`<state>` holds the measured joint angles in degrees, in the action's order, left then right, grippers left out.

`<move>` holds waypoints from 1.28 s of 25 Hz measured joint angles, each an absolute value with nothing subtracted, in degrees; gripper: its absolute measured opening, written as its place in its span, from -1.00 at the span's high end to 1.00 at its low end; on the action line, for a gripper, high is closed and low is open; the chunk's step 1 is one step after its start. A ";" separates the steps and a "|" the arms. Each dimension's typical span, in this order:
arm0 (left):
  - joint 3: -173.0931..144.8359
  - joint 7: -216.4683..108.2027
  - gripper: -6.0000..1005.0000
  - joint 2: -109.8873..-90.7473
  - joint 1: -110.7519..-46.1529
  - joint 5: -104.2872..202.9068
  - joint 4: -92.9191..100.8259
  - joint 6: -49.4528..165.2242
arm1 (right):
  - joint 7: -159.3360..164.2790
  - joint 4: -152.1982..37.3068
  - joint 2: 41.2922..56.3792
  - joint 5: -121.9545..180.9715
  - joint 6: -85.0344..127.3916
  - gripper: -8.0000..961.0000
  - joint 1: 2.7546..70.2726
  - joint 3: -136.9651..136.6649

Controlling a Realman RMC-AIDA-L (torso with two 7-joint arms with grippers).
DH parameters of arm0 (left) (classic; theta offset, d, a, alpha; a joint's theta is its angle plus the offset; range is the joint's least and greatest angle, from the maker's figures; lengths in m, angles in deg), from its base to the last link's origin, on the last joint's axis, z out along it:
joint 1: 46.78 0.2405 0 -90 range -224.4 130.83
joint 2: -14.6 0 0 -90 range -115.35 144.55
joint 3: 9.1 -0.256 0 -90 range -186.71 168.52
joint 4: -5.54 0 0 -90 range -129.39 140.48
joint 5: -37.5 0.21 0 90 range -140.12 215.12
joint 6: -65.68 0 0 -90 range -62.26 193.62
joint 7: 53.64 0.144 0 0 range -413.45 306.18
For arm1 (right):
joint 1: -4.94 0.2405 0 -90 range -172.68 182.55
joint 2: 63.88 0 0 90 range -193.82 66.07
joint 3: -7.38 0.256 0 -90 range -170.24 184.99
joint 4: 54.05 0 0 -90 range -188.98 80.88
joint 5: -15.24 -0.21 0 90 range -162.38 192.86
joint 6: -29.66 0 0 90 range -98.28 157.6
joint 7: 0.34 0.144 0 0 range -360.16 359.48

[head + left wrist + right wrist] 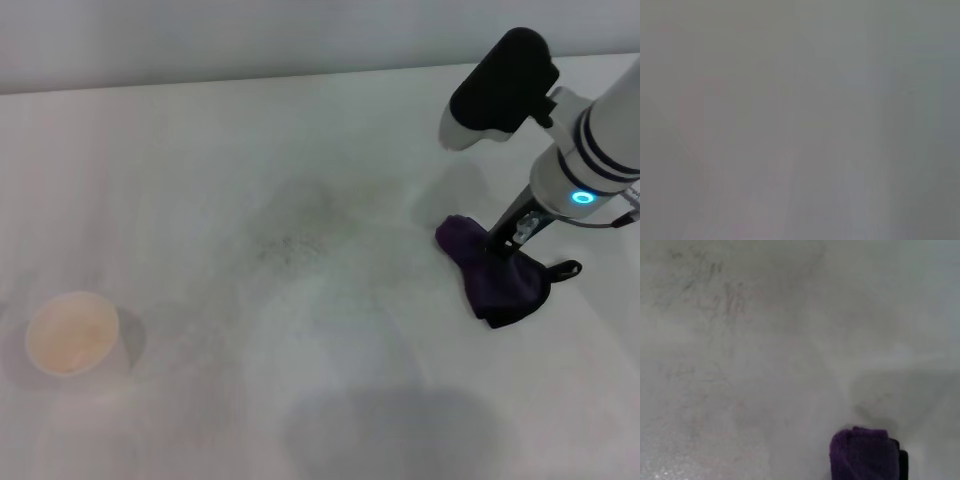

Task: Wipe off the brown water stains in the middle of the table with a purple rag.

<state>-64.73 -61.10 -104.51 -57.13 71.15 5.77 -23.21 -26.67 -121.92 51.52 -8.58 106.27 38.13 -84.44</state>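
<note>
We see the right gripper (503, 240) down on the purple rag (495, 275) at the right side of the table (300, 150), its fingers buried in the bunched cloth — they are clamped on it. The rag lies well to the right of a faint smudged patch (300, 225) near the table's middle, where we make out no clear brown blotch, and a paper cup (72, 333) stands far off at the left. The left wrist view shows only a flat grey blur.
</note>
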 joint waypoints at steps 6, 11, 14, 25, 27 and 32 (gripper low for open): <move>-64.73 -61.11 -0.77 -104.49 -57.35 71.22 5.11 -23.17 | -27.08 -121.78 51.63 -9.22 106.14 0.66 37.17 -83.60; -64.71 -61.06 -0.77 -104.49 -57.44 71.15 5.10 -23.16 | -30.59 -124.98 51.52 -14.67 105.79 0.48 34.76 -80.53; -64.59 -61.04 -0.77 -104.49 -57.44 71.14 5.10 -23.17 | -35.01 -126.40 51.47 -19.06 106.01 0.36 33.27 -74.46; -64.43 -61.02 -0.77 -104.49 -57.61 71.14 5.10 -23.55 | -61.20 -116.40 51.37 -33.60 103.69 0.17 31.03 -47.52; -64.41 -61.02 -0.77 -104.49 -57.65 71.14 5.09 -23.56 | -66.51 -114.07 51.35 -37.04 100.65 0.17 29.81 -44.79; -64.39 -61.01 -0.77 -104.49 -57.56 71.10 4.44 -23.68 | -79.00 -108.68 51.29 -50.70 93.47 0.16 25.66 -42.35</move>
<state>-64.39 -61.01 -104.49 -57.56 71.10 4.44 -23.68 -79.00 -108.68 51.29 -50.70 93.47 25.66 -42.35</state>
